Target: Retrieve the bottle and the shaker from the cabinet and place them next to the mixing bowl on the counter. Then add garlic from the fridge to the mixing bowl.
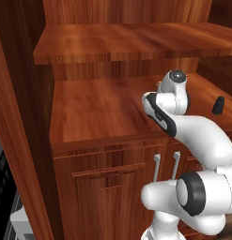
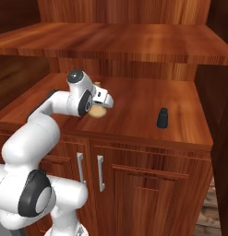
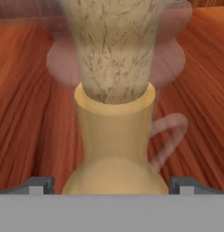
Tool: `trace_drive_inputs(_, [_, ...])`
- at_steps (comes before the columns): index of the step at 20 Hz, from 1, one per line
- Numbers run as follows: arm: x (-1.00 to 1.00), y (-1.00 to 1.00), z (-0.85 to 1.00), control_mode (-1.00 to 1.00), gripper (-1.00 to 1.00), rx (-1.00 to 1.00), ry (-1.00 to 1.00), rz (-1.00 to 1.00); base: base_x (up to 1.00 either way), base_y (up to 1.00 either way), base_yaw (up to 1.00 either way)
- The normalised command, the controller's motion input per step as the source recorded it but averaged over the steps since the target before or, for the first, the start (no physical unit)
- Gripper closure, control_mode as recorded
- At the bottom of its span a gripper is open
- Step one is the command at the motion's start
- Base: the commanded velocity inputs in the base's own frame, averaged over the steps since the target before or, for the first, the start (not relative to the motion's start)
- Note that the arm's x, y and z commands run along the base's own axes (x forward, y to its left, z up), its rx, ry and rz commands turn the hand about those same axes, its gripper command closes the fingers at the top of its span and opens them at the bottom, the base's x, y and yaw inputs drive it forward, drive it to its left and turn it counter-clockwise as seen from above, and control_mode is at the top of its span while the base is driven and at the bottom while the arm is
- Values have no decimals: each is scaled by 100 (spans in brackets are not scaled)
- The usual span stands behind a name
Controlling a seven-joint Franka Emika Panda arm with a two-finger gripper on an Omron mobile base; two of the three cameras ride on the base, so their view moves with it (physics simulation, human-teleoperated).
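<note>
**While gripper hangs spread at bottle on cabinet shelf**

Bottle (image 3: 114, 136) stands upright dead centre between the two fingertips (image 3: 38, 185), bulbous base level with them, contact unclear. Gripper (image 2: 102, 102) wide apart, released, nothing grasped. Bottle sits on cabinet (image 2: 134, 110) shelf, mid-left in the right base view. Shaker (image 2: 162, 118) upright, well apart to the right.

Tan-beige bottle (image 3: 114, 140), black shaker (image 2: 162, 118), reddish-brown wood-grained cabinet (image 2: 134, 41) with silver handles (image 2: 100, 173).
</note>
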Motion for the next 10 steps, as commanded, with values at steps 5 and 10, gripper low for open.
trace_drive_inputs(5, [0,-8,-12,-100,-100,0,-7,-15,0,0,0])
trace_drive_inputs(10, [2,0,0,-100,-100,0,-1,-7,0,0,0])
